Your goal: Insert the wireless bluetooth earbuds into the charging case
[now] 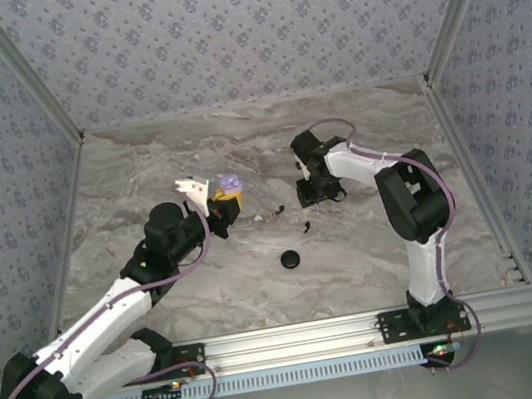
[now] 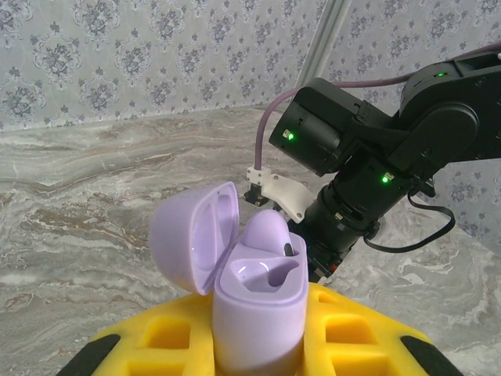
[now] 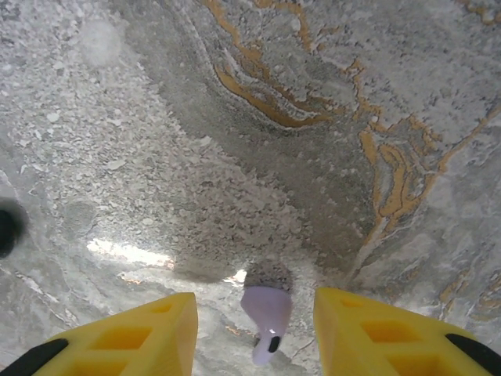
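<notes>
Lavender case [image 2: 258, 313], lid [image 2: 188, 239] open, was pinched by the left tool [image 2: 258, 356], its bottom cut off; the right tool [image 3: 254, 345] stood spread around an earbud [image 3: 264, 307] on the bench [image 3: 352, 117].

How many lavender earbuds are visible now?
2. One earbud sits in the open case; the other earbud lies on the table between the right gripper's fingers. More may be hidden.

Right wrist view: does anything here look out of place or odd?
Yes. A lavender earbud lies loose on the table, ungripped, within the open right gripper. The case, held in the left gripper with its lid open, has one slot empty.
</notes>
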### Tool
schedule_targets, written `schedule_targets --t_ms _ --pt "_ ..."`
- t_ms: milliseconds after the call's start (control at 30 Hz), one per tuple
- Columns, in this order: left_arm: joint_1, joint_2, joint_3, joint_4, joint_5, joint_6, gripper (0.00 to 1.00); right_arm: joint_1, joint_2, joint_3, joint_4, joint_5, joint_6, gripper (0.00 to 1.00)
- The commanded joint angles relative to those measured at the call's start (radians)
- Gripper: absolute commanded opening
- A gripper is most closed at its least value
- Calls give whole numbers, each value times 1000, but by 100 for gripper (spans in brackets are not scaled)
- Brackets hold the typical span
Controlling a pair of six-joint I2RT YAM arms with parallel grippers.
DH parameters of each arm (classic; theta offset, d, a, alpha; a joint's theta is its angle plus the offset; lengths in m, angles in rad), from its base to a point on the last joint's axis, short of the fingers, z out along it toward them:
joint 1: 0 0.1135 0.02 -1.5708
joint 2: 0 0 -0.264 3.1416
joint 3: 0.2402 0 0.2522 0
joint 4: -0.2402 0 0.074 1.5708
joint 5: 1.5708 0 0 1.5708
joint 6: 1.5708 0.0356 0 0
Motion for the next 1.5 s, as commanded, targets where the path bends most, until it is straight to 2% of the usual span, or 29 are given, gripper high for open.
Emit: schedule_targets --t_ms 0,300,767,1067,1233,1467 --pt "5 -1 25 44 22 -11 21 6 17 21 -25 30 117 44" --pt "6 3 24 45 23 -10 21 13 53 44 -30 57 183 41" --pt "5 2 20 47 22 -13 21 14 84 59 -44 61 191 33" --pt "5 2 18 46 21 -13 21 23 94 60 -46 48 183 24" --pt "5 1 19 46 19 -13 21 32 98 73 -42 33 152 22" --pt "5 1 16 44 18 -12 21 61 111 120 -77 20 6 22"
